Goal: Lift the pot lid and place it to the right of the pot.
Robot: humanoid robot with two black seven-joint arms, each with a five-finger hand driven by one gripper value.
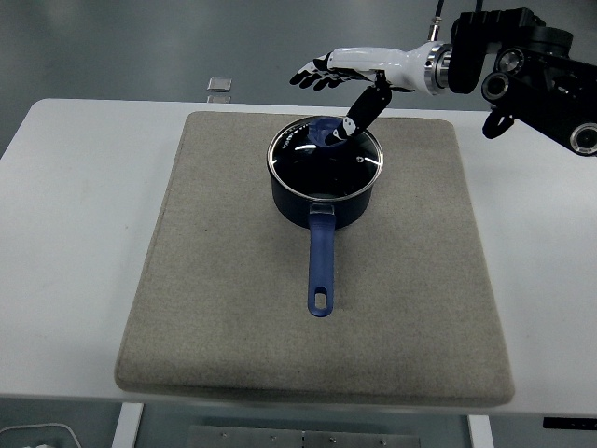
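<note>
A dark blue pot (324, 201) with a long blue handle (320, 266) pointing toward me stands on a grey mat (233, 280). A glass lid (322, 159) with a blue knob (326, 132) sits on the pot. My right hand (336, 89) reaches in from the right, above the lid. Its fingers (312, 75) are spread flat beyond the knob and its thumb (358, 114) points down right beside the knob. It holds nothing. My left arm is out of view.
The mat lies on a white table (65, 233). A small clear object (218, 86) lies on the table's far edge. My right forearm (522, 65) hangs over the mat's far right corner. Bare mat lies right of the pot.
</note>
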